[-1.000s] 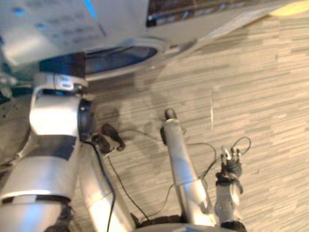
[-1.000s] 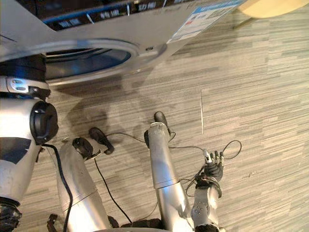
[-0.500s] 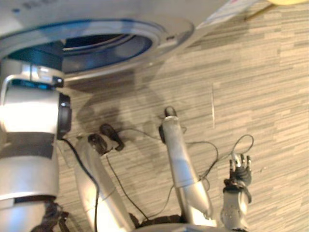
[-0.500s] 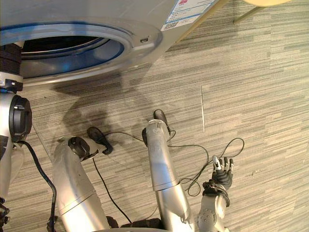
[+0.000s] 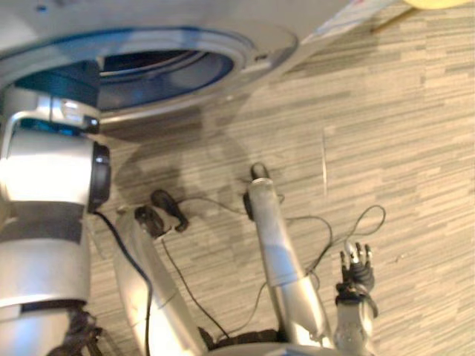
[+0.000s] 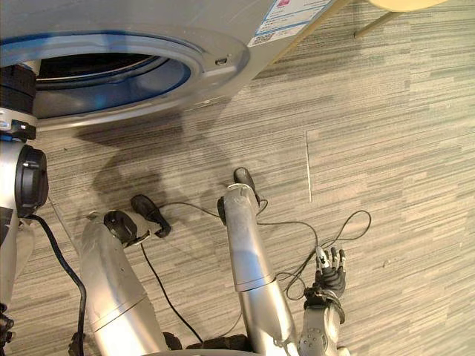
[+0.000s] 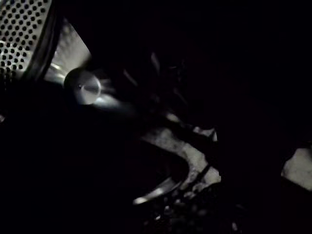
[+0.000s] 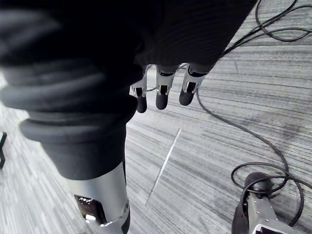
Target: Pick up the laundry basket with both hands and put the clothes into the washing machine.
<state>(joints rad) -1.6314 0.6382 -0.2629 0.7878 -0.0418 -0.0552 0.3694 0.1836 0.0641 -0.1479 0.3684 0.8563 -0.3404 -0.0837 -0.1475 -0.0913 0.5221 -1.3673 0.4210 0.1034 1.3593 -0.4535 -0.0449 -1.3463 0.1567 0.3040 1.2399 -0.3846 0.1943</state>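
Nearest, low on the right: right hand (image 6: 329, 271), fingers (image 8: 163, 97) straight and apart, holding nothing, touching nothing, hanging over striped grey floor (image 6: 393, 163). Black cable looped on the floor by its fingertips, open floor beyond and out to the right, crossed by 1 thin seam line (image 6: 308, 167). Farther on, to the left: left arm (image 5: 44, 167) raised and reaching into the round opening (image 6: 96, 68) of the washing machine (image 6: 185, 18), left hand hidden past the rim, open or closed impossible to tell. Inside, mostly dark, with perforated drum wall (image 7: 19, 24) at 1 side. Machine's front edge slanting across the far side, closing off the floor there; pale tan edge (image 6: 404, 4) on a thin leg at the far right corner.
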